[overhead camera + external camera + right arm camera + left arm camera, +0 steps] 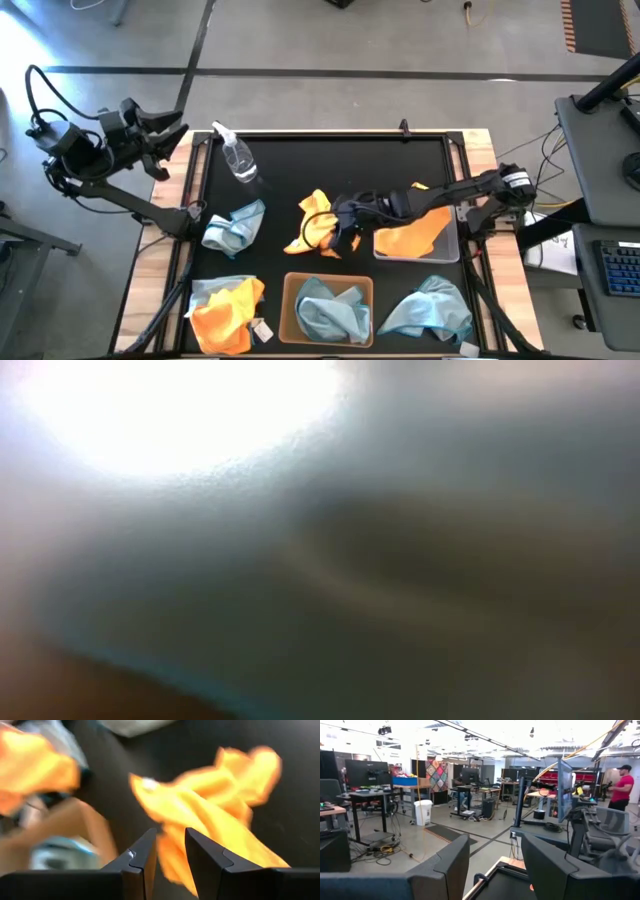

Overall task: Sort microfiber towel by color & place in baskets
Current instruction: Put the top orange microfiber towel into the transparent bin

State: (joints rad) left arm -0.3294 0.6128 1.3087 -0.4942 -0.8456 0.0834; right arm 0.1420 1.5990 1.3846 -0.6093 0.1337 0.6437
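Right hand [338, 232] is down over the middle of the bench [330, 165], just left of the grey basket [418, 256]. In the wrist view its fingers [142, 852] sit close together w/ a thin gap and the orange towel [315, 222] right past the tips, but I can't tell if they're actually pinching it.

Grey basket already has an orange cloth [412, 235] draped in it, spilling over the far rim. Tan basket [290, 318] sits left of the grey one, at the bench's near edge, w/ a blue cloth [330, 310] bunched inside.

Loose stuff relative to the tan basket: orange-on-blue pile [226, 310] just to its left, another blue cloth [236, 226] beyond that pile, and a blue one [428, 308] on its right by the near edge. Spray bottle [238, 158] lies in the far left corner area. Far half of the bench is mostly bare black mat, so plenty of room there.

Left hand [163, 142] is parked off the bench's far left corner, fingers [445, 870] spread, pointing out into the room.

Low view is just blur.
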